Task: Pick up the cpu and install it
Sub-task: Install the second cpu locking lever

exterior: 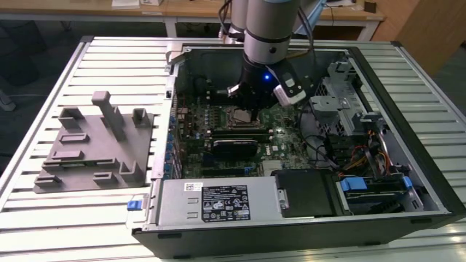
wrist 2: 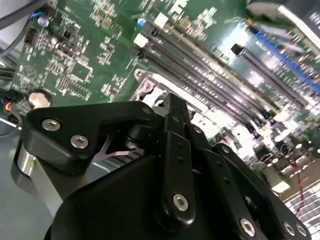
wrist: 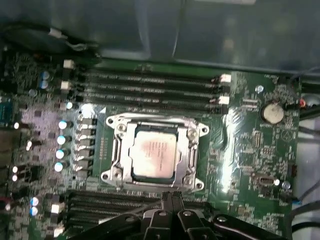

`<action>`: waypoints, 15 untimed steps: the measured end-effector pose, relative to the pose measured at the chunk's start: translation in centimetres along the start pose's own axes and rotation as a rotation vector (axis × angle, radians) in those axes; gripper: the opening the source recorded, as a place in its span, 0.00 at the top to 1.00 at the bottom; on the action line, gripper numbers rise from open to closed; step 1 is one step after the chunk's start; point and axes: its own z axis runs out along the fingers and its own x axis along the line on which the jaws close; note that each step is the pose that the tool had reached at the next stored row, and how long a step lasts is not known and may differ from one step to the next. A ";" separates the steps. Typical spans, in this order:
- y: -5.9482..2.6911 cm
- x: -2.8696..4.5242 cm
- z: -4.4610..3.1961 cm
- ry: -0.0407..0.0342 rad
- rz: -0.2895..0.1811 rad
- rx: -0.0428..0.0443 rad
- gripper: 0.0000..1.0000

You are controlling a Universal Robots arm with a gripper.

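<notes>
The cpu (wrist: 154, 156), a pale silvery square chip, lies flat inside the metal-framed socket (wrist: 116, 150) on the green motherboard (wrist: 250, 145). My gripper (wrist: 172, 199) hovers just beside the socket's edge, apart from the chip, with its black fingers pressed together and nothing between them. In the exterior view the gripper (exterior: 251, 109) hangs inside the open computer case, right over the socket (exterior: 239, 115), which it partly hides. In the second wrist view the shut gripper (wrist 2: 172, 102) covers most of the socket (wrist 2: 145, 87).
Rows of memory slots (wrist: 150, 85) run on both sides of the socket. The case walls (exterior: 407, 136), drive cage (exterior: 342, 103) and cables (exterior: 350, 158) stand close on the exterior view's right. A grey plastic fixture block (exterior: 95, 147) sits on the slatted table at the exterior view's left.
</notes>
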 end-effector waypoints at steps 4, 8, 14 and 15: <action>-0.52 0.50 0.05 0.0000 -0.006 -0.0002 0.89; -0.59 1.77 0.07 0.0001 -0.009 -0.0002 0.89; -0.56 2.82 0.48 0.0002 -0.010 -0.0003 0.89; -0.57 2.85 0.66 0.0002 -0.010 -0.0005 0.89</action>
